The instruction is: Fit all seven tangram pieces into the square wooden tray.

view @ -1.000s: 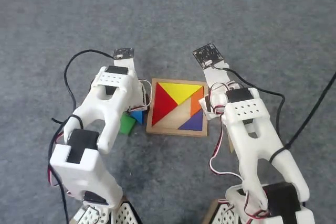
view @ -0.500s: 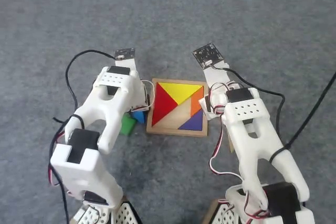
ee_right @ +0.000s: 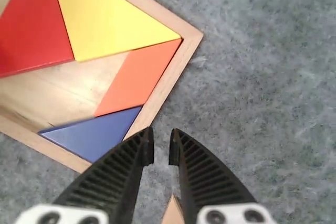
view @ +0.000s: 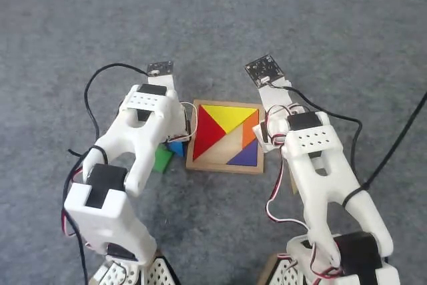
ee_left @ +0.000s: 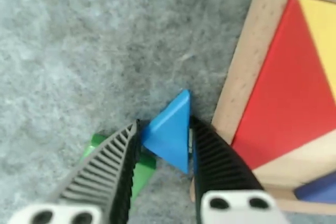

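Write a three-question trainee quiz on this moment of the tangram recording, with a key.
1. True or false: the blue triangle lies inside the wooden tray.
2. How many pieces lie in the tray? A) two B) four C) seven
3. Which arm's gripper has the blue triangle between its fingers?

Key
1. False: it is on the mat just outside the tray's rim.
2. B: the red triangle, the yellow triangle, the orange piece and the purple triangle.
3. The left gripper, with a finger against each side of the piece.
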`<move>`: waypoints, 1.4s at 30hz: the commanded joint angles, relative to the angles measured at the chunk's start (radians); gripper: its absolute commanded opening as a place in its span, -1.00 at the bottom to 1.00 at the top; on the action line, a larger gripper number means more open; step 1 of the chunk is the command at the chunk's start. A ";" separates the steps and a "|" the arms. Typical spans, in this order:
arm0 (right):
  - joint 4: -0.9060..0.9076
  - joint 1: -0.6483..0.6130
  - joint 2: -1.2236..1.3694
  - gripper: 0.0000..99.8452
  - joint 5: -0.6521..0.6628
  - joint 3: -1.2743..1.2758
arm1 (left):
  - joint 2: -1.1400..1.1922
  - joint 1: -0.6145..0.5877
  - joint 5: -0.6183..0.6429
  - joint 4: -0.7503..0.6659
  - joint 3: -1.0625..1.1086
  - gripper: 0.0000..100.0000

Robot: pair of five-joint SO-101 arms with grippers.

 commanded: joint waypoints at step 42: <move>-0.018 0.021 -0.007 -0.88 0.012 -0.012 | -0.161 -0.060 0.005 0.012 0.025 -0.87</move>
